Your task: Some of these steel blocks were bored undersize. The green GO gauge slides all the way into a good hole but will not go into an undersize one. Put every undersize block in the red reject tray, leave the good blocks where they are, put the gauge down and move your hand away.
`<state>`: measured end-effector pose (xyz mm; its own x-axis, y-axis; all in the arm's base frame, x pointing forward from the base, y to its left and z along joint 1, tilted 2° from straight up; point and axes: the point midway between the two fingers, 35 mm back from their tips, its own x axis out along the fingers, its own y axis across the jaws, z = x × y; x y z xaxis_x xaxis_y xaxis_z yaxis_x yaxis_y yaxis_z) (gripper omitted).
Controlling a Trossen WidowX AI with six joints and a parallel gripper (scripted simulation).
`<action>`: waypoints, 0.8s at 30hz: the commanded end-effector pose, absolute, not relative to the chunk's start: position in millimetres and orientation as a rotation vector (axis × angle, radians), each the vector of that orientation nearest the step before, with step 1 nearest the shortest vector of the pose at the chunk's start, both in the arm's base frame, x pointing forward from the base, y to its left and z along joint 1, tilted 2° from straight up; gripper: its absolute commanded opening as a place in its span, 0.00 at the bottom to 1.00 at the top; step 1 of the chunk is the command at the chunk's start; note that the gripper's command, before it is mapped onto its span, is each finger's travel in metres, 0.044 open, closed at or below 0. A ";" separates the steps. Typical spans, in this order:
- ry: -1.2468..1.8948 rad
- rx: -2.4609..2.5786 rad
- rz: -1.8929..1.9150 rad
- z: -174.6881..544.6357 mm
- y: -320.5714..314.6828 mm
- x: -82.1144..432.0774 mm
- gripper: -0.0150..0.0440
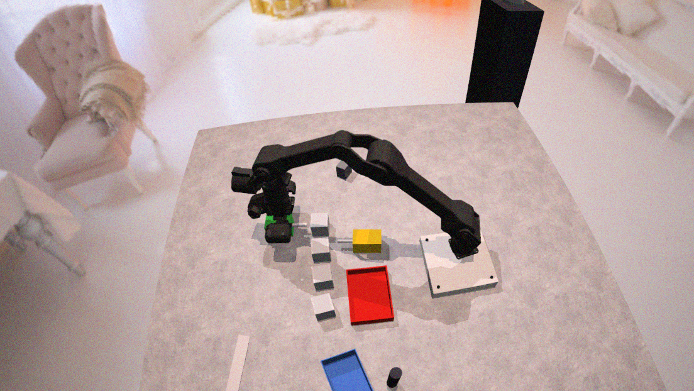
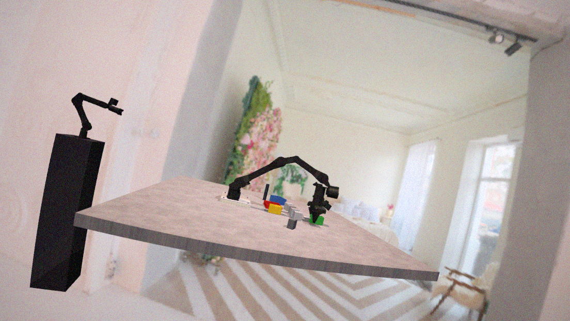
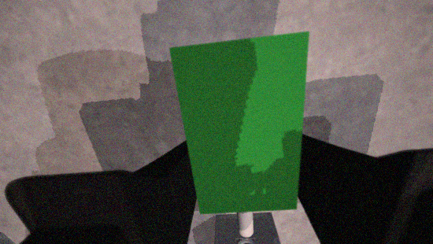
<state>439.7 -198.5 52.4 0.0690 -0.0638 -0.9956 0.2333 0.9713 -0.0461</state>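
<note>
In the top view, left of centre, we have the fingers [image 1: 278, 228] [image 2: 315, 218] closed on the green GO gauge [image 1: 271, 222] [image 2: 320, 219] [image 3: 240, 126], its pin pointing at the rearmost block [image 1: 320, 224] of four in a row. The red reject tray [image 1: 370, 322] sits below centre.

In the exterior view, we see the gauge low, right of centre, by the table [image 2: 199, 223].

In the wrist view, the gauge fills the middle (its pale pin [image 3: 246, 225] at bottom centre, over a dark block face).

Top: looking steeply down over table [image 1: 544, 203] [image 2: 207, 223], fairly near. Exterior: facing across same table from beyond one edge, farther off, tilted. Wrist: looking down very close at green gauge [image 1: 287, 218] [image 2: 319, 220] [image 3: 244, 122], shared with both.
</note>
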 end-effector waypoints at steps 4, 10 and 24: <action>1.470 0.141 -0.229 57.9 -199.1 443.0 0.25; 1.470 0.141 -0.229 58.3 -199.4 444.4 0.25; 1.516 0.145 -0.217 89.3 -194.8 435.8 0.25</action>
<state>435.4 -194.9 80.9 0.0361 -0.0492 -0.9981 0.2296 0.9725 -0.0396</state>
